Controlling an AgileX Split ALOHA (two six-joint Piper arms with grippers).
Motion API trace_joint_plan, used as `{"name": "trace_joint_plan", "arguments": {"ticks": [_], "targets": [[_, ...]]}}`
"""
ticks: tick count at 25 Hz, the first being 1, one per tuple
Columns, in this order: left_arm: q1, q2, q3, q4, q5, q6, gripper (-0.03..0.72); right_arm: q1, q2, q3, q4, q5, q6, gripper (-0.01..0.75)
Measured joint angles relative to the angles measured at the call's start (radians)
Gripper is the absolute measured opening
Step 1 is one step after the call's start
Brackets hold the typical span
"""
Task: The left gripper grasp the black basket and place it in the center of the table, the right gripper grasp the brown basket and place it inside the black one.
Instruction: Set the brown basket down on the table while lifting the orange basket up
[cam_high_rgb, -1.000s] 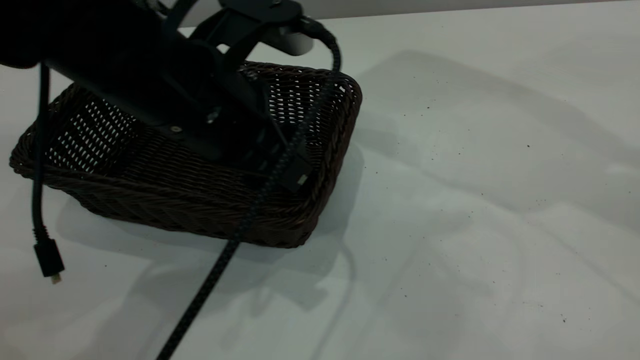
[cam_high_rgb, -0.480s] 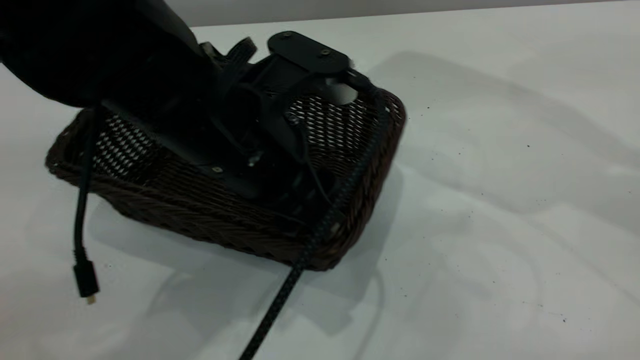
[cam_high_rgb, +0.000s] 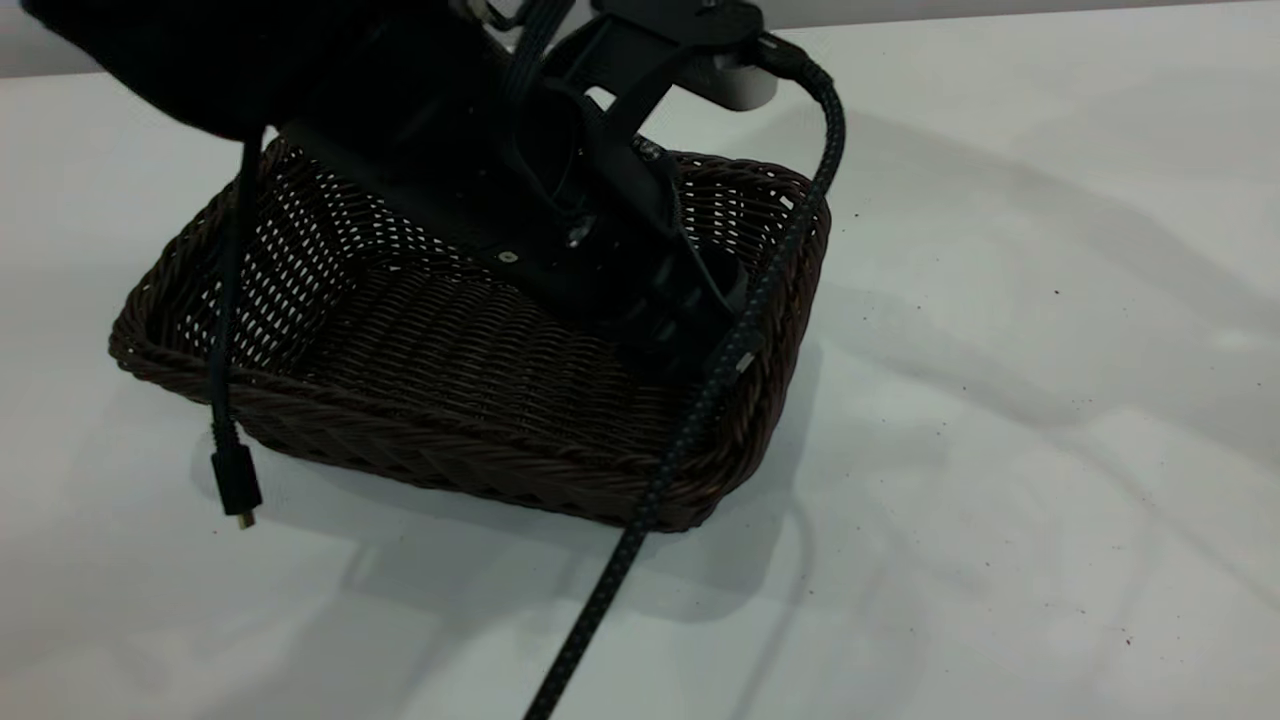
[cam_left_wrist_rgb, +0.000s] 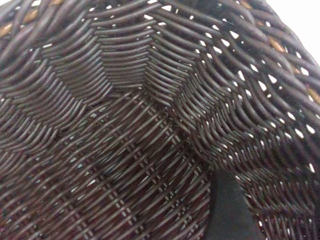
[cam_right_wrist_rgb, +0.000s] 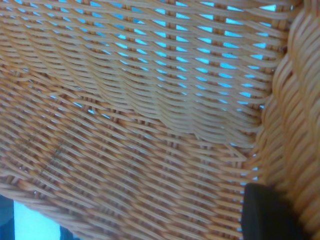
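Note:
The black basket (cam_high_rgb: 450, 340) sits left of centre on the table (cam_high_rgb: 1000, 420). My left gripper (cam_high_rgb: 725, 325) reaches down inside it and holds its right-hand short wall. In the left wrist view the dark weave (cam_left_wrist_rgb: 125, 125) fills the picture and one black finger (cam_left_wrist_rgb: 227, 210) lies against the inside of the wall; the other finger is hidden. My right gripper is out of the exterior view. Its wrist view is filled by the brown basket (cam_right_wrist_rgb: 125, 125), with one black finger (cam_right_wrist_rgb: 267, 212) inside beside the braided rim (cam_right_wrist_rgb: 295, 100).
A braided black cable (cam_high_rgb: 640, 520) runs from the left arm over the basket's front corner toward the near edge. A thin cable with a plug (cam_high_rgb: 235, 490) dangles in front of the basket's left side. The table's right half shows only shadows and specks.
The left arm and the black basket have moved together to the right across the table, and the basket has turned slightly. The dangling plug moved along with them.

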Motion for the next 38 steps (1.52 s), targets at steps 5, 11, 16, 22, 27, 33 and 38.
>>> {"name": "trace_joint_plan", "arguments": {"ticks": [5,11,16,22,27,33,38], "targets": [[-0.001,0.041,-0.001,0.0,-0.007,0.014,0.363,0.0,0.0,0.0,-0.011,0.001,-0.003,0.099],[-0.002,0.075,-0.038,0.001,-0.025,0.034,0.363,0.0,0.002,0.0,-0.028,0.008,-0.003,0.099],[-0.002,0.099,-0.087,0.001,-0.029,0.063,0.363,0.0,0.004,0.0,-0.029,0.008,-0.012,0.099],[-0.002,0.13,-0.139,0.001,-0.031,0.063,0.363,0.0,0.004,0.0,-0.057,0.018,-0.016,0.099],[-0.002,0.141,-0.139,0.001,-0.042,0.063,0.363,0.0,0.004,0.0,-0.069,0.023,-0.016,0.099],[-0.003,0.166,-0.169,0.001,-0.044,0.063,0.363,0.0,0.004,0.0,-0.069,0.023,-0.018,0.099],[-0.027,0.166,-0.198,0.001,-0.034,0.062,0.363,0.0,0.004,0.0,-0.069,0.022,-0.018,0.099]]}}
